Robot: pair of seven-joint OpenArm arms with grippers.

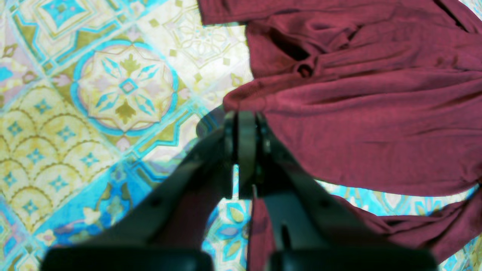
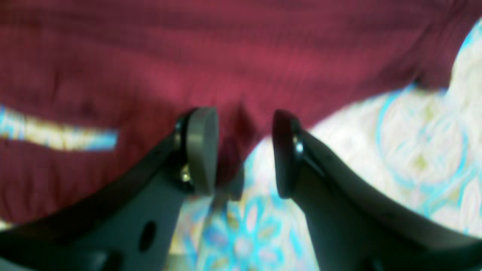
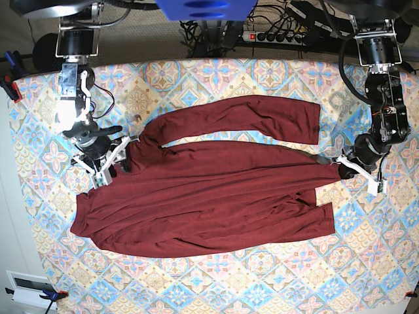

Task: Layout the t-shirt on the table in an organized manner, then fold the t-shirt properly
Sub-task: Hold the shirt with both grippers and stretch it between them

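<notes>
Patterned in pastel diamonds, the tabletop carries the t-shirt spread across its middle, long axis running side to side between the two arms, one sleeve lying folded across the far edge. The left pincer sits at one end of the garment, clenched, and in its wrist view the cloth bunches right at its tips and trails beneath them, so it looks to be gripping that edge. The right pincer stands at the opposite end with its jaws apart, maroon fabric lying between and just beyond them, not yet pinched. I would judge the right side needs to close before any stretch along that axis.
</notes>
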